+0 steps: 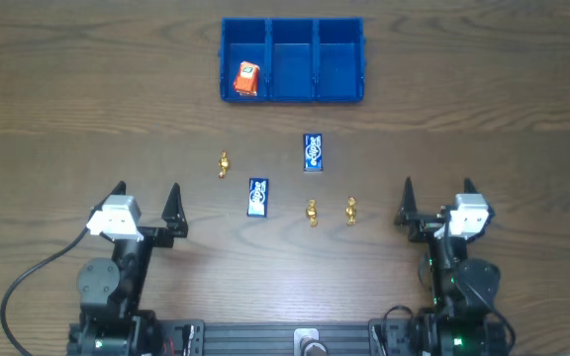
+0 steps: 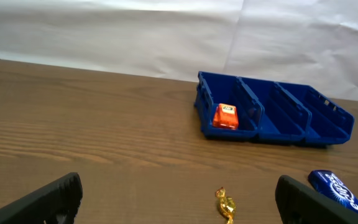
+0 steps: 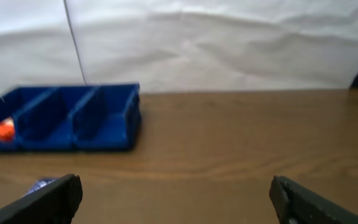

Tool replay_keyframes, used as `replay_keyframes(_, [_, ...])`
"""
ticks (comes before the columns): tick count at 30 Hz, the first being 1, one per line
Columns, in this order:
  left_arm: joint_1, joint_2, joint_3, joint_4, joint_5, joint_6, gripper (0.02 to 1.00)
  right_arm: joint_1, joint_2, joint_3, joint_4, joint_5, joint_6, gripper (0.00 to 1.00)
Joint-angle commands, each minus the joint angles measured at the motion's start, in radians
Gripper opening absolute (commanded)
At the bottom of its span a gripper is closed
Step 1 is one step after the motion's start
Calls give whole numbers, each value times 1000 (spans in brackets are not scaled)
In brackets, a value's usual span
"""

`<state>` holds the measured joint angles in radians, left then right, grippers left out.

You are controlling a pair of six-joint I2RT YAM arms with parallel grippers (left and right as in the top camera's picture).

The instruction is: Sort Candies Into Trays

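Top view: left tool (image 1: 146, 190) and right tool (image 1: 437, 186) both spread, empty; orange candy (image 1: 247, 79) in left compartment of tray (image 1: 293, 97).
Left wrist view: gold candy (image 2: 225, 205) lies ahead on the worktop; likely next move is the right tool reaching for the blue packet nearest the tray.
Right wrist view: sorting looks barely begun.

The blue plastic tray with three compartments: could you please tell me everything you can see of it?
The blue plastic tray looks rigid, with two dividers making three open-topped compartments in a row. It sits flat at the far side of the brown wooden table. An orange wrapped candy lies in its left-end compartment; the other two are empty.
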<state>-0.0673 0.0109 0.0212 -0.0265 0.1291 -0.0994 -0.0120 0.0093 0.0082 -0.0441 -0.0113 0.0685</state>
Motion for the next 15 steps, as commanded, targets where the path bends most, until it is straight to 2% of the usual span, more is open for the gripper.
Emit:
replay_keyframes(1, [3, -7, -16, -39, 18, 14, 998, -11, 137, 111, 61, -98, 189, 998])
replay_keyframes(3, [3, -7, -16, -39, 18, 14, 996, -11, 367, 290, 32, -152, 247, 998])
replay_keyframes(5, [3, -7, -16, -39, 18, 14, 998, -8, 549, 425, 31, -252, 246, 998])
replay_keyframes(6, [3, -7, -16, -39, 18, 14, 998, -4, 668, 511, 31, -371, 246, 998])
replay_keyframes(8, [3, -7, -16, -39, 18, 14, 996, 35, 871, 671, -18, -557, 265, 998])
replay_keyframes(10, [3, -7, -16, -39, 18, 14, 998, 134, 1040, 811, -138, -526, 280, 998])
replay_keyframes(15, [3, -7, -16, -39, 18, 14, 998, 469, 1403, 1118, -499, -238, 384, 996])
